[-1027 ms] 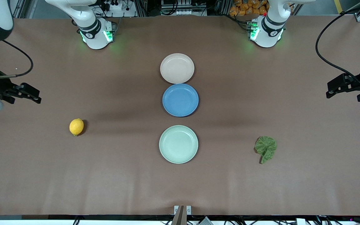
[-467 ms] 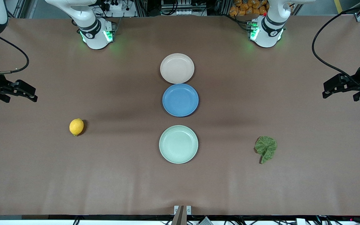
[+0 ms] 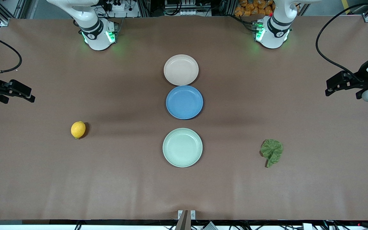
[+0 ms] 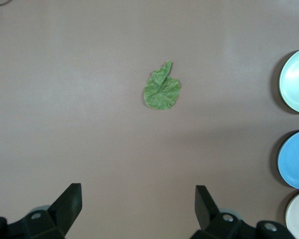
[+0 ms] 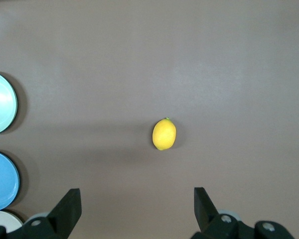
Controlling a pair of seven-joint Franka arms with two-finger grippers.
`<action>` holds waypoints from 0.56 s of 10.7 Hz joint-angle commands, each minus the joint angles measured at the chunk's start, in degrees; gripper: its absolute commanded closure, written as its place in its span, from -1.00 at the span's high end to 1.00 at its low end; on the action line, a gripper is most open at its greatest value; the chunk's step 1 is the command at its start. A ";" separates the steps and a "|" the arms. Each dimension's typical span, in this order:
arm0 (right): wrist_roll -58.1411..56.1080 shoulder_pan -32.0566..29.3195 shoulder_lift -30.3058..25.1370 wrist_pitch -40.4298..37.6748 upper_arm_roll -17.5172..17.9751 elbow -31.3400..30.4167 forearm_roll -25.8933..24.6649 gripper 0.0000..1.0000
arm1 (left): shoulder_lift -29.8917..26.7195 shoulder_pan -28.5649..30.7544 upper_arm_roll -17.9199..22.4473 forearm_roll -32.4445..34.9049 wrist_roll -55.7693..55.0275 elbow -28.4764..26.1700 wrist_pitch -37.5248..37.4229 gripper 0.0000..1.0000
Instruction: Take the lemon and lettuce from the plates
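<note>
Though three plates sit in a row down the middle of the brown worktop (image 3: 267, 198), none of them holds anything. Farthest from the front camera is the beige-pink plate (image 3: 181, 69), its rim touching the blue plate (image 3: 184, 102); the mint-green plate (image 3: 182, 147) lies nearest the camera, a little apart from the blue one.

Both task items rest directly on the worktop, off the plates. The lemon (image 3: 78, 129) lies toward the right arm's end, about level with the gap between the blue and mint-green plates. The lettuce (image 3: 272, 151) lies flat toward the left arm's end, roughly level with the mint-green plate, its pale stem pointing toward the front camera.

At the right arm's edge of the worktop, the right gripper (image 3: 28, 96) hangs in the air, well apart from the lemon. Its wrist view shows the two fingers (image 5: 70, 205) spread wide with nothing between them, and the lemon on the worktop below.

The left gripper (image 3: 329, 90) hangs at the left arm's edge, well apart from the lettuce. Its fingers (image 4: 70, 203) are likewise spread wide and empty, the lettuce lying below them.
</note>
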 commanded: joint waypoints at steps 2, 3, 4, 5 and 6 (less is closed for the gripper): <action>-0.92 -0.71 -0.18 -2.92 0.58 1.32 0.47 1.00 | -3.60 3.78 -4.19 -1.26 -1.28 -6.49 2.24 1.00; -0.92 -0.62 -0.18 -2.92 0.67 1.67 -0.05 1.00 | -4.47 4.66 -5.42 -1.26 -1.37 -8.25 3.21 1.00; -0.92 -0.62 -0.18 -2.92 0.76 1.67 -0.67 1.00 | -4.83 4.93 -5.95 -1.26 -1.63 -8.70 3.22 1.00; -0.92 -0.62 -0.18 -3.00 0.67 1.67 -0.93 1.00 | -5.18 5.71 -7.09 -1.26 -2.68 -9.05 3.22 1.00; -0.92 -0.62 -0.18 -3.09 0.76 1.76 -0.94 1.00 | -5.19 6.51 -8.15 -1.26 -2.95 -8.97 3.13 1.00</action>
